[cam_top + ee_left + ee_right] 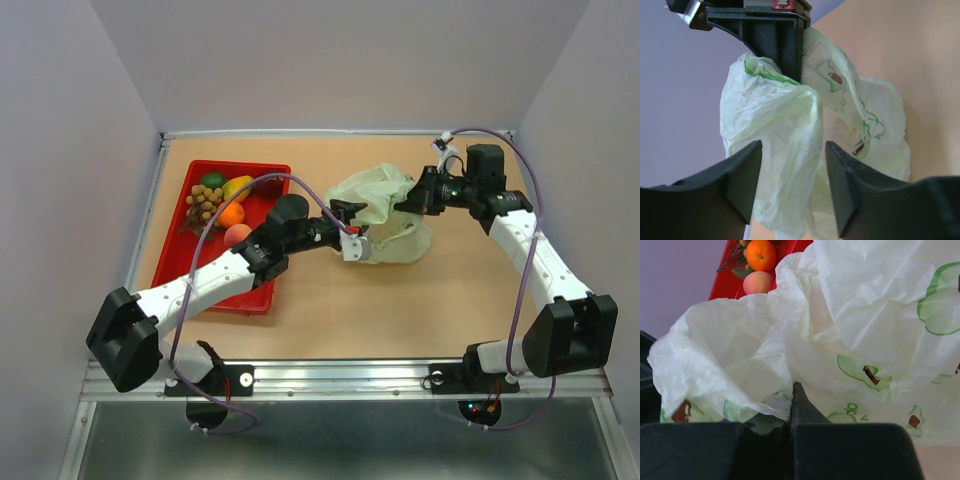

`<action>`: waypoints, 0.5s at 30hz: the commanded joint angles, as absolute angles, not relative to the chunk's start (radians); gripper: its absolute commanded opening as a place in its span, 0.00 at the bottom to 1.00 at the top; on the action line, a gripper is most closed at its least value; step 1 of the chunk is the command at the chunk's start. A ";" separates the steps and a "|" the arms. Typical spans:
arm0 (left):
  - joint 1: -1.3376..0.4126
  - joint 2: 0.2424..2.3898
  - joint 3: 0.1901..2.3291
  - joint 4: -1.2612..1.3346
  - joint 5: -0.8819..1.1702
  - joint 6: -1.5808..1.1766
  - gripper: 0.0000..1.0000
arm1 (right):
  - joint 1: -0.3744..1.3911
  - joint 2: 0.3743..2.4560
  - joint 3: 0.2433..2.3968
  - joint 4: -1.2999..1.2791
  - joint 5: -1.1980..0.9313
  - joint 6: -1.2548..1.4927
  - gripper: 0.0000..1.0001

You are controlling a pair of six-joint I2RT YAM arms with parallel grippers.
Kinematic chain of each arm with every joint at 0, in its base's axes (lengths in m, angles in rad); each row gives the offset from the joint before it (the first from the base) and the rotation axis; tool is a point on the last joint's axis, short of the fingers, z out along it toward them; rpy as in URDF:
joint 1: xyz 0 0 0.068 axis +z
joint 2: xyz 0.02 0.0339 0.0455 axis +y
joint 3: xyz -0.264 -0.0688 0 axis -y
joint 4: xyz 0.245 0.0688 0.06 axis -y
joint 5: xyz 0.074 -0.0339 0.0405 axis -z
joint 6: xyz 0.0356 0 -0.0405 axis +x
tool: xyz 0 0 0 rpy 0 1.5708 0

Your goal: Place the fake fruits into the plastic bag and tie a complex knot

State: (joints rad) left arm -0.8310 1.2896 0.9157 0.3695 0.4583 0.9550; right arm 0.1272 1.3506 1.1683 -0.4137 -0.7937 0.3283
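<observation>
Top external view. A tan table (450, 300) with a pale metal rim is enclosed at 9, 12 and 3 o'clock by plain lilac-grey walls (330, 60). A slotted metal rail (340, 372) at 6 o'clock carries both arm bases. A red tray (268, 180) lies on the table's 9 o'clock side and holds the fruits (231, 214). The green and yellow pieces are at its 12 o'clock end with a brown bunch beside them, and an orange one and a peach sit nearer its middle. The left forearm passes over the tray's 6 o'clock half. The bag (385, 190) is pale green, crumpled and printed with avocados. It sits just toward 3 o'clock from the table's centre, gathered up between the two grippers.

Left wrist view. The left gripper (793, 155) is released: its jaws stand apart, one on either side of a hanging fold of the bag. Whether the pads touch the film cannot be told. At 12 o'clock the other arm's black fingers pinch the bag's upper edge.

Right wrist view. The right gripper (793, 400) is clenched, its fingers meeting on a thin pleat of the bag. The tray shows at 11 o'clock.
</observation>
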 commanded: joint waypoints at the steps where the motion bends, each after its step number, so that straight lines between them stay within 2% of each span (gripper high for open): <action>1: -0.833 1.299 0.995 0.443 0.430 0.882 0.41 | 0.143 1.339 1.170 -0.426 -0.837 0.259 0.00; 4: -0.812 1.321 1.029 0.423 0.431 0.804 0.24 | 0.141 1.339 1.167 -0.445 -0.871 0.232 0.01; 6: -0.748 1.327 1.072 0.422 0.483 0.636 0.00 | 0.141 1.335 1.160 -0.462 -0.856 0.186 0.00; 8: -0.668 1.341 1.118 0.426 0.660 0.455 0.00 | 0.143 1.333 1.144 -0.485 -0.835 0.099 0.00; 10: -0.563 1.365 1.207 0.436 0.744 0.260 0.00 | 0.144 1.328 1.126 -0.497 -0.783 0.029 0.00; 11: -0.528 1.412 1.238 0.443 0.853 0.060 0.00 | 0.144 1.327 1.117 -0.506 -0.769 -0.019 0.01; 13: -0.429 1.477 1.327 0.483 0.946 -0.180 0.00 | 0.143 1.324 1.088 -0.514 -0.729 -0.138 0.00; 14: -0.402 1.546 1.339 0.529 1.024 -0.287 0.00 | 0.144 1.319 1.077 -0.518 -0.723 -0.171 0.00; 15: -0.373 1.581 1.336 0.658 1.043 -0.537 0.00 | 0.143 1.316 1.063 -0.522 -0.718 -0.228 0.00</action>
